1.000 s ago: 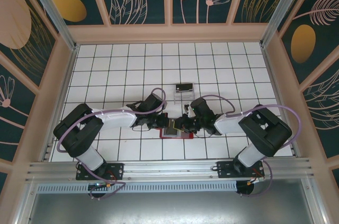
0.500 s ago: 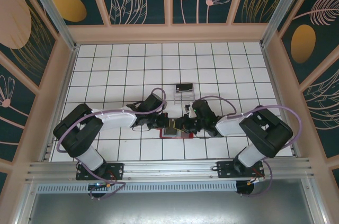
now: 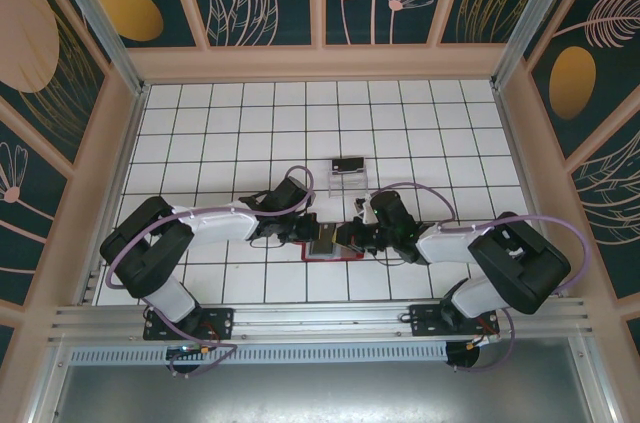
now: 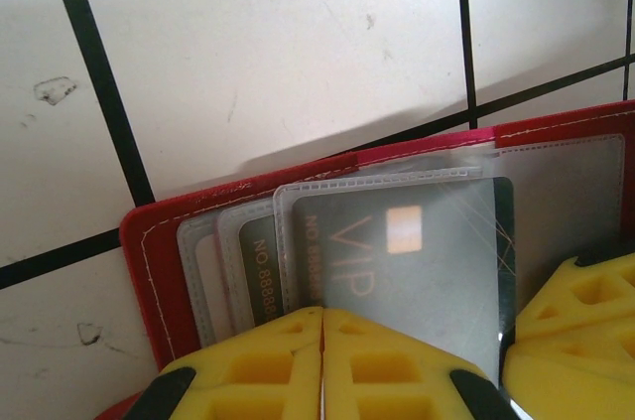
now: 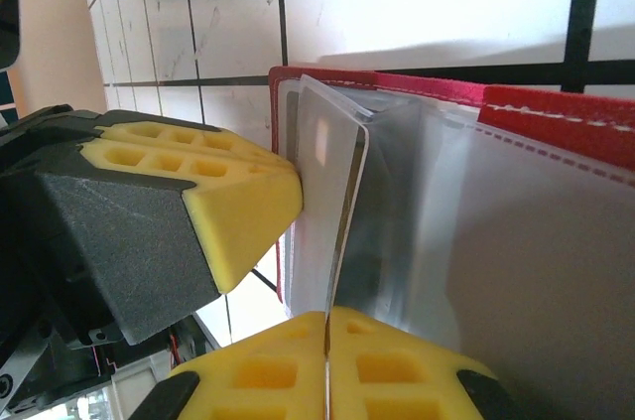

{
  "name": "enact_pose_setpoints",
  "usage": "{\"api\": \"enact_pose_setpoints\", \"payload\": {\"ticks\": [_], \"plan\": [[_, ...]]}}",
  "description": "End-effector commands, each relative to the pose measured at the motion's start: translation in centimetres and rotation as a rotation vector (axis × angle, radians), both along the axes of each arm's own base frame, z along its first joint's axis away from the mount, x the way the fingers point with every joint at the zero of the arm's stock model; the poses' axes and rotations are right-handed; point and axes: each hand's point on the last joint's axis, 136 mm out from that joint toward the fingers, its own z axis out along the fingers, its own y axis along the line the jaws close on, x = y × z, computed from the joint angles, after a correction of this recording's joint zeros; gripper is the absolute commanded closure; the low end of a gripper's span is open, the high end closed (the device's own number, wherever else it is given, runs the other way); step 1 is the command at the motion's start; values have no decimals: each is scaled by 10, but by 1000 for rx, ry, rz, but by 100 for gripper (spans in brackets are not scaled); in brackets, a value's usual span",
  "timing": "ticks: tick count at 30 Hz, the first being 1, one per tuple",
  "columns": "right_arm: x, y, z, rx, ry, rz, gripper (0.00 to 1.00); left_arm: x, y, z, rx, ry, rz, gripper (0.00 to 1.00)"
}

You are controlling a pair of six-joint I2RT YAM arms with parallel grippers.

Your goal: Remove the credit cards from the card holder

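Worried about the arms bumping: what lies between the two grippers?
In the top external view, the open red card holder lies between the left gripper and the right gripper. The left wrist view shows its sleeved black VIP card there.

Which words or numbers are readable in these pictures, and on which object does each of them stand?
"VIP": on the dark front card, inside its clear sleeve.
"NO.8888": along the left edge of the same card; any further digits are hidden.
"NO.8888": on the second card behind it; the rest is hidden.
In the top view and the right wrist view, no text is legible.
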Motion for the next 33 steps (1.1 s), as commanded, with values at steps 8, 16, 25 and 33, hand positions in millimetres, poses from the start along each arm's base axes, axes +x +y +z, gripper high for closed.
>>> {"api": "enact_pose_setpoints", "payload": {"ticks": [8, 16, 25, 33], "plan": [[11, 12, 21, 76, -72, 21, 95, -32, 49, -47, 230, 131, 31, 91], [11, 10, 17, 52, -61, 15, 99, -32, 51, -47, 235, 129, 33, 91], [8, -17, 7, -19, -46, -27, 100, -30, 52, -45, 244, 120, 36, 89], [10, -9, 6, -6, -28, -4, 94, -31, 50, -47, 235, 129, 25, 89]]}}
